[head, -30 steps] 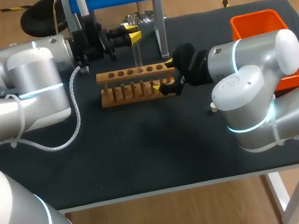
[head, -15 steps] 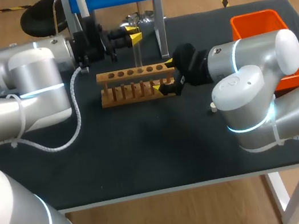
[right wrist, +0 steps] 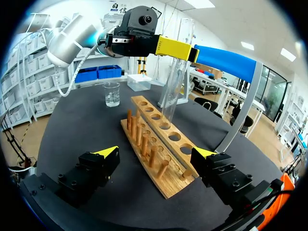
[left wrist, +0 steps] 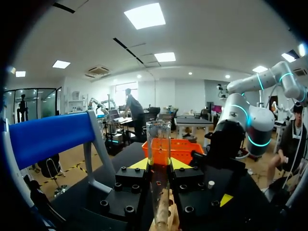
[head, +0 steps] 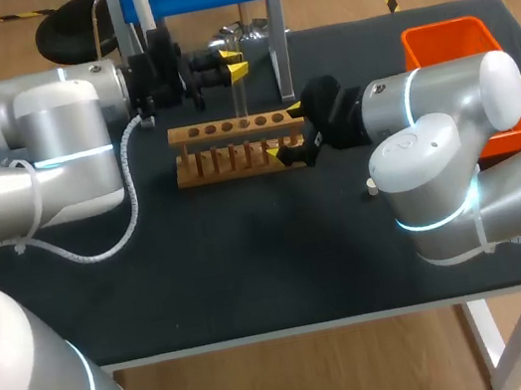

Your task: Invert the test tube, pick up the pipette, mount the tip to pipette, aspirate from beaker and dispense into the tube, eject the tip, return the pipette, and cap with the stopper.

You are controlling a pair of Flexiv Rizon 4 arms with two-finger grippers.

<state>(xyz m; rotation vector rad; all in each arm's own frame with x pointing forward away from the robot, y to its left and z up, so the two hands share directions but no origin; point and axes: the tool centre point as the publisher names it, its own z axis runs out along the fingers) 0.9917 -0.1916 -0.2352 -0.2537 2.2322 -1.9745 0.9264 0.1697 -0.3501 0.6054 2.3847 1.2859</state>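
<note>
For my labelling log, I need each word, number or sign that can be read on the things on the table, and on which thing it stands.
None can be read.
No print shows on the test tube, the wooden rack or the orange bin.
On the beaker, any marks are too small to read.

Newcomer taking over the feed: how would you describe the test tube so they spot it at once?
Find the wooden rack mid-table. The test tube is the clear glass tube standing upright over one of its holes, pinched in its upper part by the left claw. Everything else on the rack is brown wood.
</note>
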